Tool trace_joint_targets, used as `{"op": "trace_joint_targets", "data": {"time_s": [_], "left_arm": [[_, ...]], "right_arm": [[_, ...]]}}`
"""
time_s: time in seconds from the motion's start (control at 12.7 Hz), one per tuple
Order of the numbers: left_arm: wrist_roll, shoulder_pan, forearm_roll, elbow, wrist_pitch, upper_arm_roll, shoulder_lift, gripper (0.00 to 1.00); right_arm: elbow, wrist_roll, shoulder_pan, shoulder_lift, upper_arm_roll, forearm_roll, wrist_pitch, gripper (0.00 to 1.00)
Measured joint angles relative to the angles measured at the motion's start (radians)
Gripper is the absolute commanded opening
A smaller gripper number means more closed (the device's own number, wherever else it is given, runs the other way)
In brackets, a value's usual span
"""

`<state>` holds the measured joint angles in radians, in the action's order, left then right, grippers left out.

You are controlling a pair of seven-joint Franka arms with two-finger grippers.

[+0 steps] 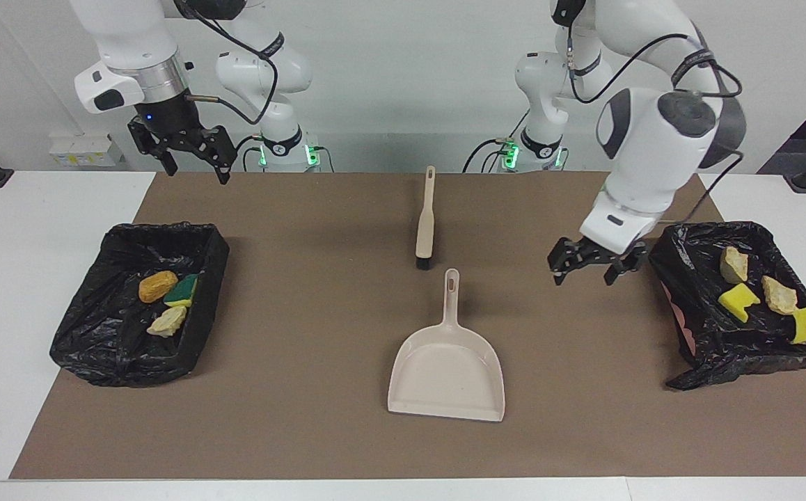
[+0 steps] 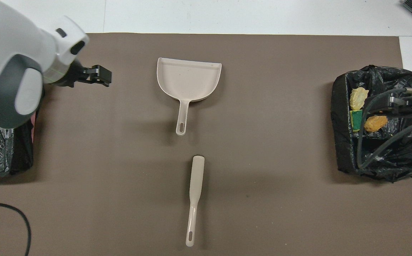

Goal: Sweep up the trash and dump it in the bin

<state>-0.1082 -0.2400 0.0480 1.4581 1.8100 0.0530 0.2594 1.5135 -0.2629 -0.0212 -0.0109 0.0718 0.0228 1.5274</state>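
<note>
All the trash lies in two black-lined bins. The bin (image 1: 117,351) at the right arm's end holds an orange-brown lump (image 1: 158,286), a green-and-yellow sponge piece (image 1: 182,291) and a beige lump (image 1: 168,321). The bin (image 1: 723,348) at the left arm's end holds two beige lumps (image 1: 733,264) and two yellow sponge pieces (image 1: 738,300). My left gripper (image 1: 584,277) is open and empty, raised over the mat beside that bin. My right gripper (image 1: 196,170) is open and empty, raised near the other bin.
A beige dustpan (image 1: 447,376) lies empty mid-mat, handle toward the robots. A beige brush (image 1: 425,223) lies nearer to the robots, bristles toward the dustpan. The brown mat (image 1: 305,417) covers a white table. A black cable (image 2: 14,217) hangs from the left arm.
</note>
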Motion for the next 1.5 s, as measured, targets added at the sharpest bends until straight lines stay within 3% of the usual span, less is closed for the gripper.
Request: {"op": "trace_joint_targets", "data": {"time_s": [0.39, 0.79, 1.5], "left_arm": [[0.167, 0.085, 0.001, 0.001, -0.218, 0.003, -0.150, 1.00], [0.207, 0.108, 0.001, 0.077, -0.278, 0.004, -0.257, 1.00], [0.207, 0.108, 0.000, 0.101, -0.278, 0.003, -0.268, 1.00]], "right_arm": [[0.000, 0.000, 0.000, 0.000, 0.000, 0.000, 0.000, 1.00], [0.000, 0.000, 0.000, 0.000, 0.000, 0.000, 0.000, 1.00], [0.000, 0.000, 0.000, 0.000, 0.000, -0.001, 0.000, 1.00]]}}
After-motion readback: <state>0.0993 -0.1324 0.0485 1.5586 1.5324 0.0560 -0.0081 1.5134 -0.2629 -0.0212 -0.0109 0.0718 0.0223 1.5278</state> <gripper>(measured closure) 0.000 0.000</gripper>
